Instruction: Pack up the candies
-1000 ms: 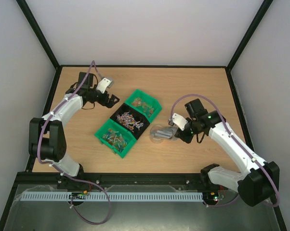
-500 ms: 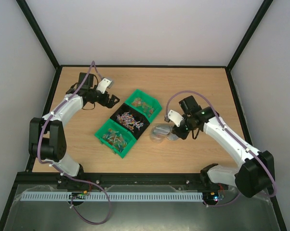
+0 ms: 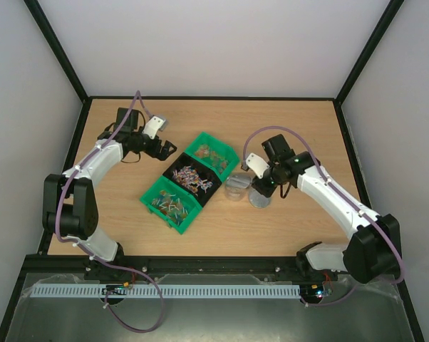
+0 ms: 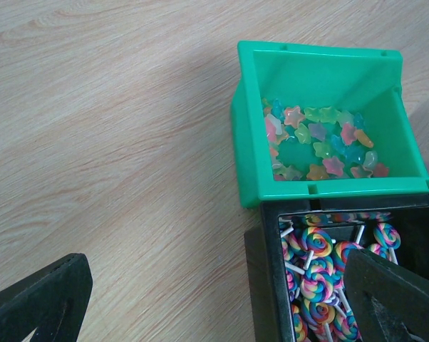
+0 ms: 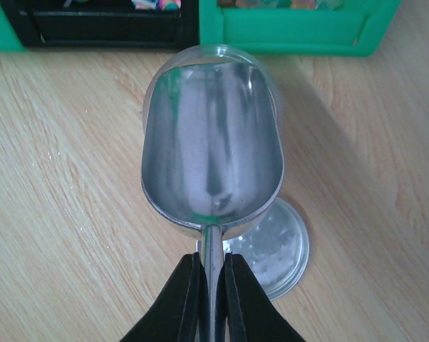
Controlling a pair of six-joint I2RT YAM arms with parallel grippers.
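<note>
The candies lie in three bins in a diagonal row: star-shaped ones [image 4: 318, 142] in a green bin [image 4: 250, 164], swirl lollipops [image 4: 321, 274] in a black bin [image 3: 192, 178], and more in another green bin [image 3: 170, 203]. My right gripper [image 5: 212, 260] is shut on the handle of an empty metal scoop [image 5: 211, 157]. It holds the scoop over a clear jar [image 3: 236, 187] standing beside the bins. The round silver lid [image 5: 282, 249] lies flat on the table under the scoop's handle. My left gripper [image 4: 214, 306] is open and empty, above the table beside the black bin.
The far green bin [image 3: 212, 157] holds star candies. Bare wooden table [image 3: 293, 121] surrounds the bins, with a black frame along its edges. The jar and lid [image 3: 259, 197] stand close to the bins' right side.
My right arm has swung the scoop up and to the left, toward the bins, and it is now over the jar. The lid now shows on the table. The left arm has not moved.
</note>
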